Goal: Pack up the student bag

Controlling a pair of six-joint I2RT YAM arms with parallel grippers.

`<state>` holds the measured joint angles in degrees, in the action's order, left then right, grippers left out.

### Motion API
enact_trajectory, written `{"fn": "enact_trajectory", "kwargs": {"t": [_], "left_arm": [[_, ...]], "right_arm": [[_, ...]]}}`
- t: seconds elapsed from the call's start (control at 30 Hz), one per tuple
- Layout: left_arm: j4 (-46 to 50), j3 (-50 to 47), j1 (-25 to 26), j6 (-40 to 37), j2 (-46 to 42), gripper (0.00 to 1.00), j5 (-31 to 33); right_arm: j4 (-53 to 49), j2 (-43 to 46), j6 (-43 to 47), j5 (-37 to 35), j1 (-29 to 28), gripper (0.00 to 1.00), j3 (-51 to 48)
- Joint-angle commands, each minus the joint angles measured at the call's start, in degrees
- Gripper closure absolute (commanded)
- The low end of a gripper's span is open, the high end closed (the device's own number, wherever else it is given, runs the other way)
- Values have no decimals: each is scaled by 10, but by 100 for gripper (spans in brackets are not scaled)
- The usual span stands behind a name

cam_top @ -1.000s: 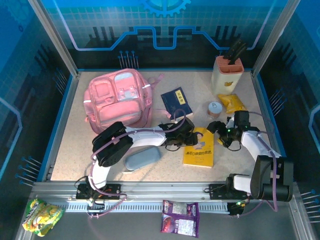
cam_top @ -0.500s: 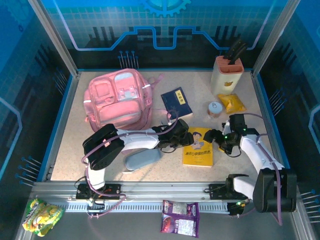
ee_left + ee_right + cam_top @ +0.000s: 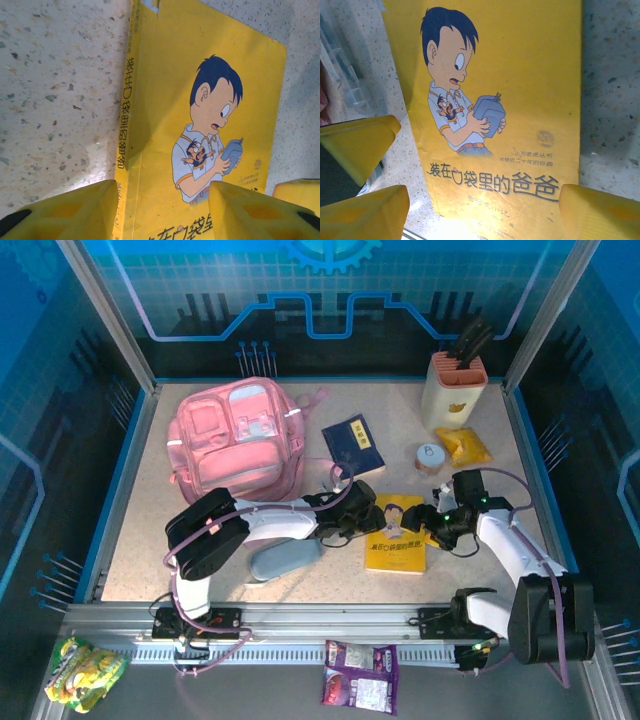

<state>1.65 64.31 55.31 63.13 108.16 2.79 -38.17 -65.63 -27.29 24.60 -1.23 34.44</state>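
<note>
Gripper on the left arm (image 3: 161, 200) open, its two yellow fingers spread low over the yellow book (image 3: 397, 543), the left finger out past the spine, the other over the cover; nothing pinched between them. Right gripper (image 3: 484, 197) open wider, hanging over the same cover from the opposite side, its fingers spanning most of the book's width. In the top view the two meet over the book's far end, almost nose to nose. Book lies flat on the desk (image 3: 140, 530), cover up, long axis running roughly near to far, right of centre. Student bag (image 3: 235, 435) lies flat at the far left of the desk, front pockets up, well apart from both grippers and up-left of the book. I can't tell from here whether its main zip is open. My read: the left arm is the nearer one to the bag, so the book wants carrying leftward and away. The dark blue book (image 3: 352, 445) sits between the yellow book and the bag, near the bag's right edge and close to that path. Grey-blue pencil case (image 3: 285, 560) rests under the left forearm, near side.
</note>
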Motion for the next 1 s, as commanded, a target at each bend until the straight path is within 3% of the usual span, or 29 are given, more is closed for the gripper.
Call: {"fn": "enact_trajectory", "kwargs": {"t": [0.0, 0.17, 0.37, 0.7, 0.83, 0.97], "left_arm": [[22, 2, 3, 5, 5, 50, 13], [29, 0, 10, 8, 2, 50, 24], [29, 4, 15, 12, 7, 50, 23], [29, 13, 15, 9, 24, 50, 15], [40, 14, 15, 5, 20, 51, 22], [43, 8, 14, -10, 10, 51, 32]], "right_arm": [[-28, 10, 9, -23, -11, 20, 12], [-32, -1, -5, -110, -14, 14, 20], [7, -50, -19, -48, -27, 13, 6], [35, -40, -33, 28, -47, 18, -4], [16, -30, -18, 15, -48, 18, 4], [-13, -38, -6, -65, -56, 14, 5]]}}
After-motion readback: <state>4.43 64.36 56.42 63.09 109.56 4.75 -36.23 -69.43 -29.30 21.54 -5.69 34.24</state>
